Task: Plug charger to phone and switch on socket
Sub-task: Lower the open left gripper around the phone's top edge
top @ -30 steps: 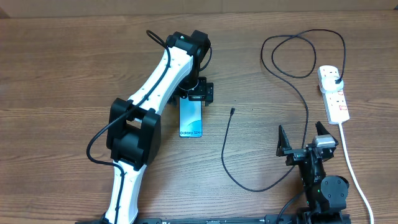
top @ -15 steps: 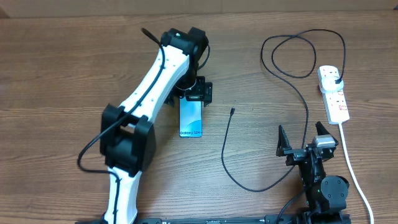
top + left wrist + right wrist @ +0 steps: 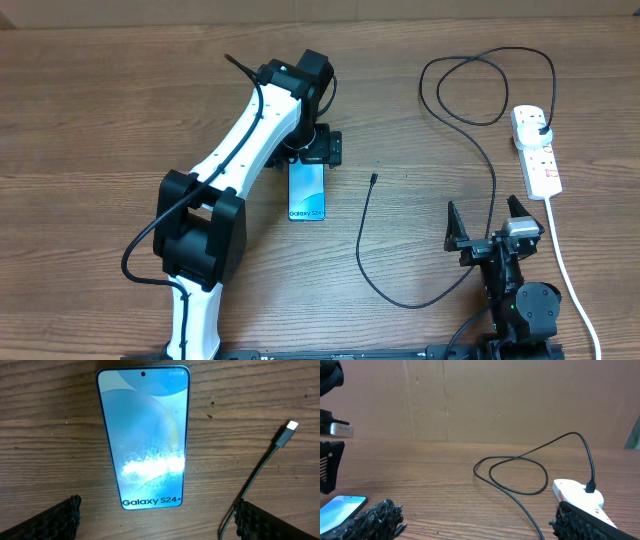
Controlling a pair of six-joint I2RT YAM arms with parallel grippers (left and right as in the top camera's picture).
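The left arm's elbow has swung outward to its own left and toward the robot's base since the earlier frame, and its wrist has eased a little across the far end of the phone [image 3: 307,190]; the phone, the charger [image 3: 362,240], the socket [image 3: 536,150] and the right arm lie as they did. The left gripper [image 3: 160,522] hangs over the phone with its jaws spread wide, one finger to each side and clear of the phone's edges; it holds nothing. The right gripper [image 3: 487,225] waits near the robot's base, equally spread and empty, with a stretch of cable running just beside it. The phone lies flat and screen-up on the table [image 3: 100,100]; the charger's connector tip [image 3: 291,425] rests on the wood near the phone's right side, apart from it and untouched.

By my judgement the task is barely begun; the black plug [image 3: 541,127] appears already seated in the far end of the socket (the one part that looks done), but the tip is not yet in the phone; the red switches are too small to tell whether they are on. Left to do: take up the tip, seat it in the phone's port, press the switch.
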